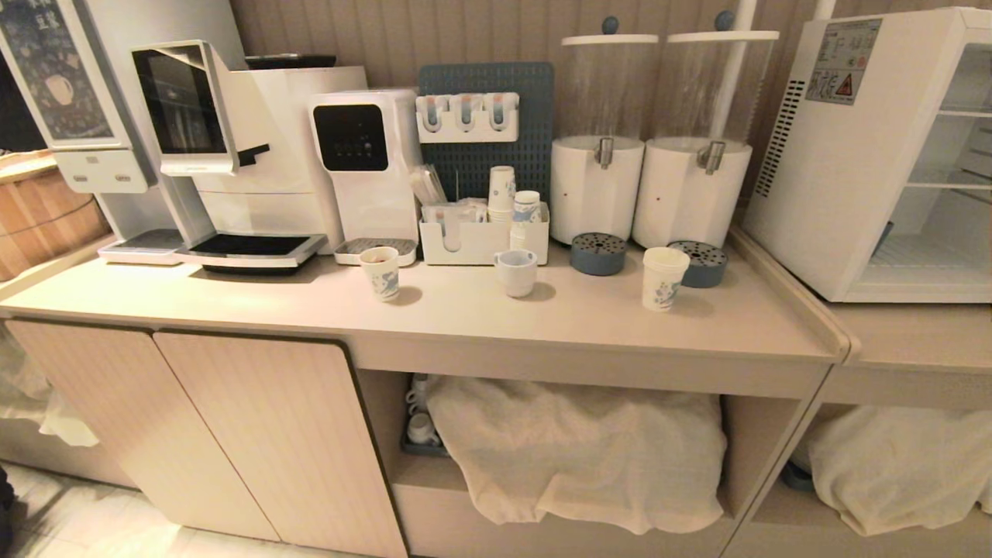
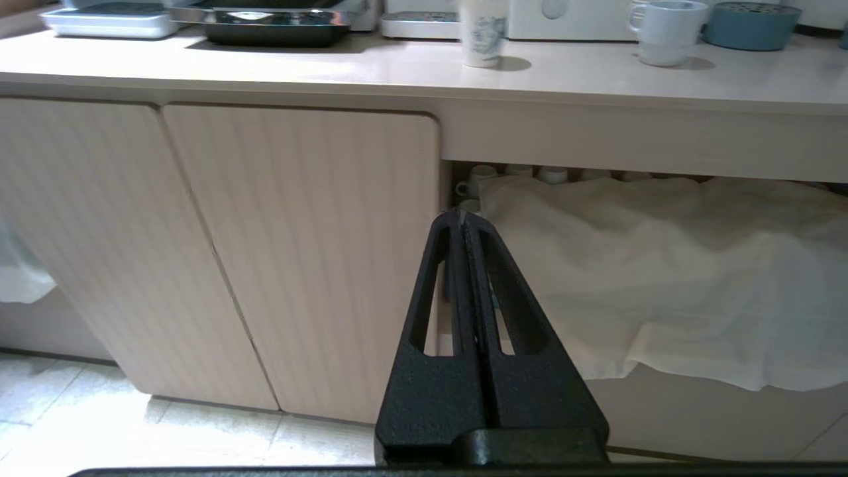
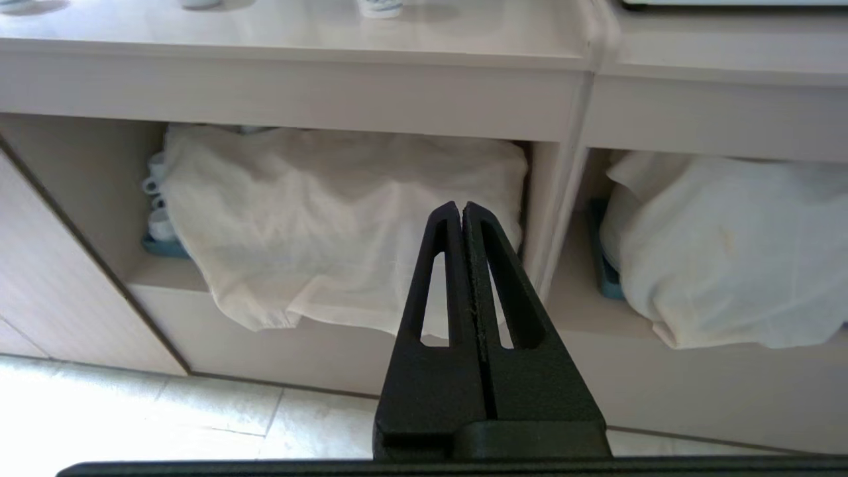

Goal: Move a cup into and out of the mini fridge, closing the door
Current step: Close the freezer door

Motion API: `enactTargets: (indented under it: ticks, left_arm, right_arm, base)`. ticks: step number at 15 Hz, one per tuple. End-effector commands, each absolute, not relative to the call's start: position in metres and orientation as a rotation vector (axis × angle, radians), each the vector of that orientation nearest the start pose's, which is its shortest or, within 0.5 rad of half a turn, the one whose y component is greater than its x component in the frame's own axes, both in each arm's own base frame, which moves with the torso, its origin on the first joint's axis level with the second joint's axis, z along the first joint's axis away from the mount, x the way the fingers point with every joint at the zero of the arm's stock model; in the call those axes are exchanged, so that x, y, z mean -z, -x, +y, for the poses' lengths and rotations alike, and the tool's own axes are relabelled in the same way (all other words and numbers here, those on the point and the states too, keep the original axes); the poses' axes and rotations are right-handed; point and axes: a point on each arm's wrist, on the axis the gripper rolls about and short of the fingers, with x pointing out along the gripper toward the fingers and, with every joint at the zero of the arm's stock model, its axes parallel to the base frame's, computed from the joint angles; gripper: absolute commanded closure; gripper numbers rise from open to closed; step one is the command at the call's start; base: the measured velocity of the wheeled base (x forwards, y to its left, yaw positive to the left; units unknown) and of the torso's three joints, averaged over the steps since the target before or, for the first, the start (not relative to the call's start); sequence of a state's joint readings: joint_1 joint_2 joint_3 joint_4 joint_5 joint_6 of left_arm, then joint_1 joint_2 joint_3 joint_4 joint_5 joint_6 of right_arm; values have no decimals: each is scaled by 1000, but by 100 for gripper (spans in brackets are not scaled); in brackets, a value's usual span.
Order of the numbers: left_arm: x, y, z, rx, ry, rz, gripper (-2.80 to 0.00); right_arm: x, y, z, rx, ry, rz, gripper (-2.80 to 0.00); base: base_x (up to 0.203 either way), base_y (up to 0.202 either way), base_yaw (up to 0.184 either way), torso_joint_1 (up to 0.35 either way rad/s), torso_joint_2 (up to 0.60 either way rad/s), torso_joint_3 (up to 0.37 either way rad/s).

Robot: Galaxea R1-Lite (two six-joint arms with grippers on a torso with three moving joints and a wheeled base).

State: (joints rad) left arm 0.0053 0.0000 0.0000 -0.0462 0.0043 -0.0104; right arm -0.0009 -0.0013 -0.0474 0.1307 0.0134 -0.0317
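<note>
Head view: a beige laminate counter [image 1: 480, 310] carries, from left to right, a short blue-patterned paper cup [image 1: 380, 272], a plain white ceramic mug [image 1: 516, 271] and a tall white paper cup with a blue printed pattern [image 1: 664, 278], which stands near the right end just in front of a blue round drip tray [image 1: 700, 263]. To the far right, on a lower adjoining surface, stands the white boxy mini fridge [image 1: 845, 155]; its interior with wire shelves is exposed, and its door is out of frame. Neither arm appears here. Left wrist view: the left gripper [image 2: 462, 215], jaws pressed fully together and empty, hangs below counter level before the beige cabinet doors [image 2: 232, 252]. Right wrist view: the right gripper [image 3: 461, 208], jaws likewise pressed together and empty, hangs before a white cloth [image 3: 318, 218] draped over the open shelf.
</note>
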Motion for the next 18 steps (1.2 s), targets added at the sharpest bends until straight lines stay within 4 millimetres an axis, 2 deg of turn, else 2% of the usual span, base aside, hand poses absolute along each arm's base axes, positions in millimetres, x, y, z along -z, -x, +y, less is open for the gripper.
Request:
enactTargets:
  ticks: [1,18]
  left_arm:
    - [-75,21,0,-11,11,-28,0]
    - [-75,21,0,-11,11,-28,0]
  right_arm:
    - [-75,27,0,-15,32,84,0]
    - [-75,27,0,-14,35,84,0]
  base:
    - [2,-161,4,0,7,2]
    - [0,-193,1,3,3,4]
